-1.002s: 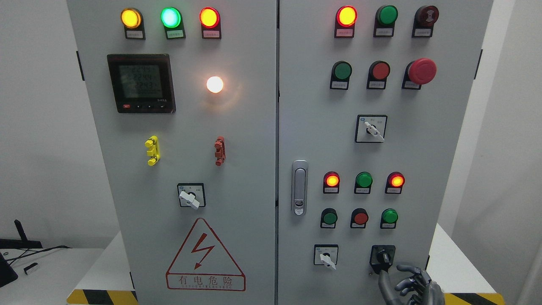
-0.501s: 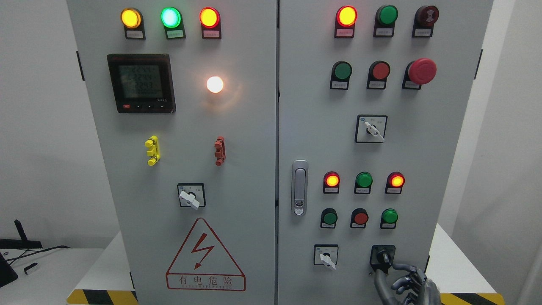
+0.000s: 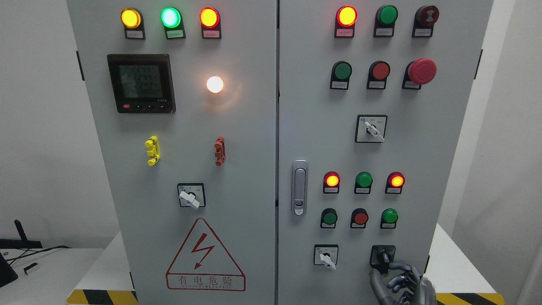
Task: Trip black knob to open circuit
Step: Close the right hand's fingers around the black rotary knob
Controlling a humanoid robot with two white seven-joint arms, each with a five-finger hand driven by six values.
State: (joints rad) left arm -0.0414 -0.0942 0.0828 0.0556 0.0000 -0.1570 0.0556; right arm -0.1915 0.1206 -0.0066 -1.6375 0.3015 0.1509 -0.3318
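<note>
The black knob (image 3: 383, 256) sits on a black square plate at the lower right of the grey cabinet's right door (image 3: 313, 127), its handle pointing roughly downward. My right hand (image 3: 382, 272) comes up from the bottom edge just below and right of it. The thumb stands up under the plate's lower left corner, and the index finger (image 3: 400, 267) reaches to the plate's lower right corner. The other fingers curl loosely below. The knob's handle is not enclosed by the fingers. My left arm does not show.
A white selector switch (image 3: 326, 256) is just left of the knob. Red and green push buttons (image 3: 360, 217) and lit indicator lamps (image 3: 332, 180) sit above. A door latch (image 3: 299, 187) is at the door's left edge. The white table (image 3: 457, 271) holds the cabinet.
My right hand has moved only slightly left, and its index finger now reaches the plate's lower right corner. The knob's handle has not turned.
</note>
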